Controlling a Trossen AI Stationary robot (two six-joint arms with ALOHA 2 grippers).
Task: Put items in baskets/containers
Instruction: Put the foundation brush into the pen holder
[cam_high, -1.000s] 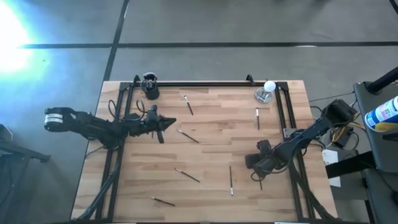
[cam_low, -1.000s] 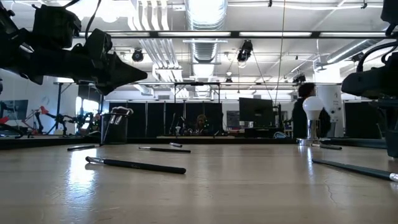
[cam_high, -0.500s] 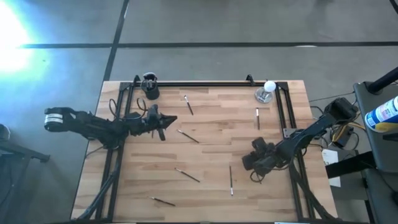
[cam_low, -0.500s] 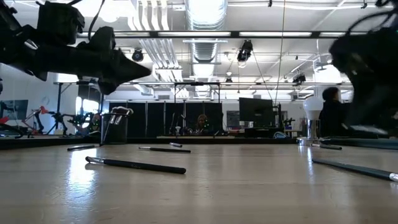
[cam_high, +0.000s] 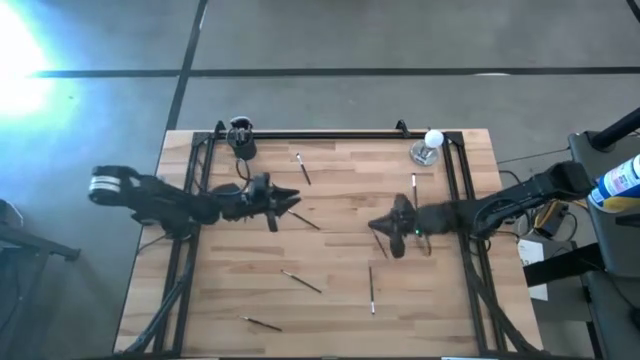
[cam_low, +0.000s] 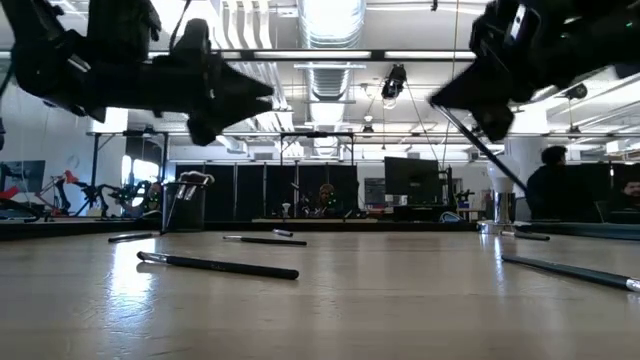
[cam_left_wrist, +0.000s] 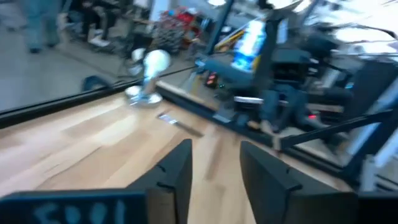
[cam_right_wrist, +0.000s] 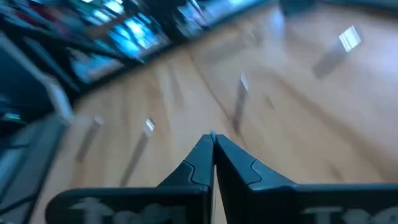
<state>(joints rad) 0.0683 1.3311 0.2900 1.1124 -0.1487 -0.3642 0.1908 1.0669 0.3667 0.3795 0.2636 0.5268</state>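
My right gripper (cam_high: 378, 228) hangs above the middle right of the table, shut on a thin dark stick (cam_low: 490, 155) that slants down from its tips. The right wrist view shows its fingers (cam_right_wrist: 198, 163) pressed together. My left gripper (cam_high: 292, 200) hovers left of centre, pointing right, open with nothing between its fingers (cam_left_wrist: 176, 171). The black cup (cam_high: 241, 141) stands at the back left corner with brushes in it (cam_low: 195, 179). Several loose sticks lie on the wood: one near the back (cam_high: 302, 168), one at the right (cam_high: 414, 190), one at the front (cam_high: 371, 288).
A white bulb on a metal base (cam_high: 430, 145) stands at the back right. A black metal frame (cam_high: 330, 133) runs along the back and sides of the table. Further sticks lie front left (cam_high: 300, 281) and near the front edge (cam_high: 260, 323).
My right arm has lifted from the right front and swung toward the table's middle, its jaws closing on a stick that now hangs from them. My left gripper shifted slightly right and opened.
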